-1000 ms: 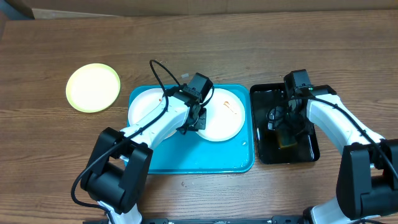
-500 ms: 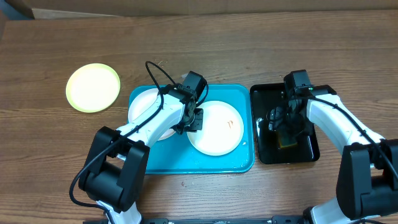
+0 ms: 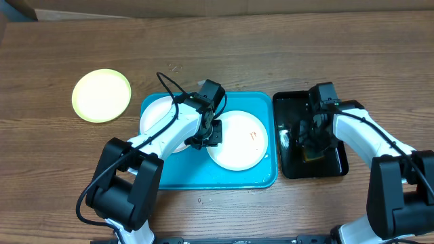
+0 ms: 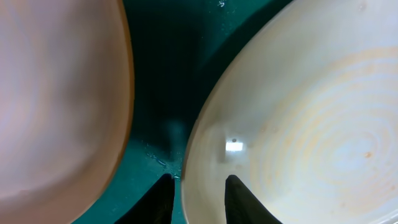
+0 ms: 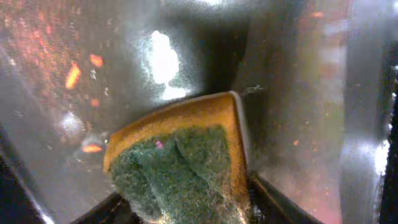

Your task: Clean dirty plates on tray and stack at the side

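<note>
The turquoise tray (image 3: 203, 173) holds two white dirty plates. The left plate (image 3: 157, 116) is partly under my left arm. The right plate (image 3: 239, 144) carries an orange-red smear (image 3: 254, 135). My left gripper (image 3: 211, 133) stands open at the right plate's left rim. In the left wrist view the left gripper (image 4: 199, 178) straddles that rim, one finger over the right plate (image 4: 298, 124) and one over the tray (image 4: 168, 74). A pale yellow-green plate (image 3: 102, 95) lies on the table at the left. My right gripper (image 3: 312, 139) is closing on a sponge (image 5: 180, 162).
A black tray (image 3: 290, 102) stands right of the turquoise tray, wet inside, with the green-and-orange sponge (image 3: 313, 154) in it. The left white plate (image 4: 62, 93) fills the left of the left wrist view. Bare wooden table lies behind and in front of both trays.
The right white plate has slid toward the tray's front with my left gripper, whose jaws have since widened. My right gripper has begun closing on the sponge.
</note>
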### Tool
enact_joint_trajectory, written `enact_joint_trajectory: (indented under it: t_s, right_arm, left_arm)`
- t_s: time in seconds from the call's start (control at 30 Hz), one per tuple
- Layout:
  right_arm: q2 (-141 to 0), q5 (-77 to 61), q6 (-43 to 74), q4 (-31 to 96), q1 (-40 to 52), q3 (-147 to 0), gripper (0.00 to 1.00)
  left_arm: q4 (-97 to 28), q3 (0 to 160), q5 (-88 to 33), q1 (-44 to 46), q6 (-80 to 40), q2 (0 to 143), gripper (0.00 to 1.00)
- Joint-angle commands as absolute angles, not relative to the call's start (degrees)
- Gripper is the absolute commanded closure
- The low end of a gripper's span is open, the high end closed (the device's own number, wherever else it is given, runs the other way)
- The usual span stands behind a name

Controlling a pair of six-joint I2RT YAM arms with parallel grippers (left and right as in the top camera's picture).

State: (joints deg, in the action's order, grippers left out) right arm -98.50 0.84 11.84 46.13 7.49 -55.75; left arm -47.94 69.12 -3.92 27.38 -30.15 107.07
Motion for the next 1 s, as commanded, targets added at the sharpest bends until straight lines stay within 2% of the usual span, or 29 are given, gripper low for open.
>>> enact_joint_trajectory:
  t_s: [0.0, 0.03, 0.07, 0.2, 0.23, 0.37, 0.47, 0.73, 0.97]
  right_arm:
    - [-97.3, 1.41, 12.08, 45.23, 7.4, -55.2, 0.8]
    - [-97.3, 1.41, 12.08, 44.71, 7.29, -55.31, 0.91]
    - [-97.3, 1.39, 12.08, 44.49, 7.11, -55.61, 0.96]
    - [-97.3, 1.41, 12.05, 45.63, 6.63, -57.54, 0.94]
    - [-97.3, 1.41, 12.03, 45.87, 6.63, -57.67, 0.93]
    - [-97.3, 1.41, 12.03, 46.26, 6.63, -57.6, 0.96]
    - [-97.25, 1.41, 10.66, 46.26, 6.63, -58.5, 0.96]
    - [-96.53, 5.13, 15.64, 55.88, 6.63, -69.67, 0.96]
    - [-96.53, 5.04, 12.32, 57.45, 6.7, -71.77, 0.96]
  left_arm:
    - [-47.51, 68.66, -2.96, 27.2, -32.84, 108.03, 0.69]
    - [-47.46, 68.66, -2.74, 27.09, -32.84, 108.03, 0.69]
    - [-47.51, 68.66, -2.76, 26.96, -32.86, 108.03, 0.68]
    - [-47.53, 68.66, -2.31, 26.85, -33.78, 108.03, 0.61]
    - [-47.53, 68.66, -2.33, 26.85, -34.74, 108.03, 0.62]
    - [-47.51, 68.66, -2.31, 26.87, -35.2, 108.03, 0.79]
    - [-47.53, 68.66, -2.39, 26.87, -36.4, 108.03, 0.96]
    - [-49.08, 68.66, -2.33, 26.79, -39.55, 108.03, 0.96]
    - [-48.71, 68.66, -2.33, 25.71, -44.1, 108.03, 0.96]
